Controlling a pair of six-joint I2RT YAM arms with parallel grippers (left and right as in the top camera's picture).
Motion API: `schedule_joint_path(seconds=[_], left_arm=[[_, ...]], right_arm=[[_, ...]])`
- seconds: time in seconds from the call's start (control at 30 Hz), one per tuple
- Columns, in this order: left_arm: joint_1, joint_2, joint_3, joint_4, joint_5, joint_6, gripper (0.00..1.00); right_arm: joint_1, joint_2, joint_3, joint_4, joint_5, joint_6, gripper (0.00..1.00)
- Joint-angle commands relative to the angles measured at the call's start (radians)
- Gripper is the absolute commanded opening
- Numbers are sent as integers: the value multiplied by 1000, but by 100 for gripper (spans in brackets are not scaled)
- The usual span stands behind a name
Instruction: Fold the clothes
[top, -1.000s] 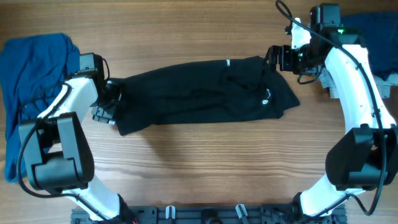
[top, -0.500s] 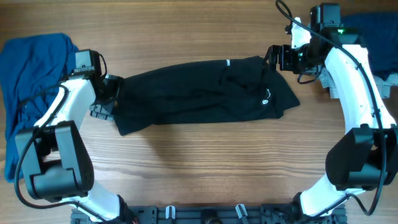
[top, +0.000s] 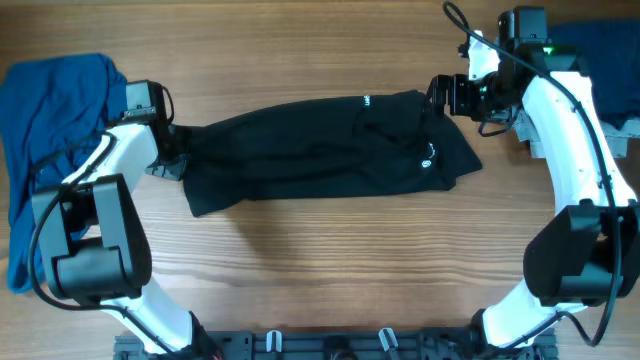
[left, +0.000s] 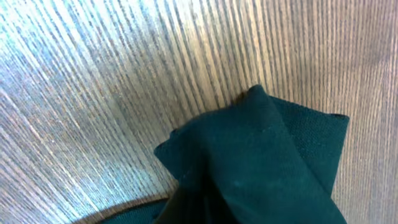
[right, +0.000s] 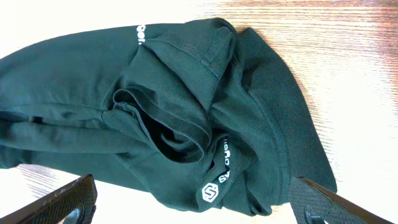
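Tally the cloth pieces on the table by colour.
black shirt: 1
bright blue garment: 1
dark blue cloth, far right edge, partly hidden: 1
pale grey cloth, right edge: 1
Total: 4

Bright, even light is falling from above in the overhead view, leaving only soft, short shadows on the wooden table (top: 320, 290). In the left wrist view, glare is washing out the grain at the upper left, and the black shirt (left: 261, 168) is looking greenish and slightly soft. In the right wrist view, the table is blowing out to white along the top and left, while the shirt's folds are showing sharply.
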Motion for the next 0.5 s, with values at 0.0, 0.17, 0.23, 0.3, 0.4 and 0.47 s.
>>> schedule_joint_path(seconds=[0.0,0.17,0.23,0.3,0.4,0.47], left_arm=[[11,15,-3,-5,22,84,4],[34,-37,48,-43,134,227,4],[28,-78,79,-58,166,276,4],[18,-104,100,-74,193,298,4],[-15,-135,134,-96,202,299,4],[-56,-143,149,-95,213,298,4]], right_arm=[[5,2,6,-3,-20,-6,99],[5,2,6,-5,-20,-6,99],[5,2,6,-5,-21,-5,100],[5,2,6,-5,-21,-5,99],[5,2,6,-6,-21,-5,100],[5,2,6,-6,-21,-5,99]])
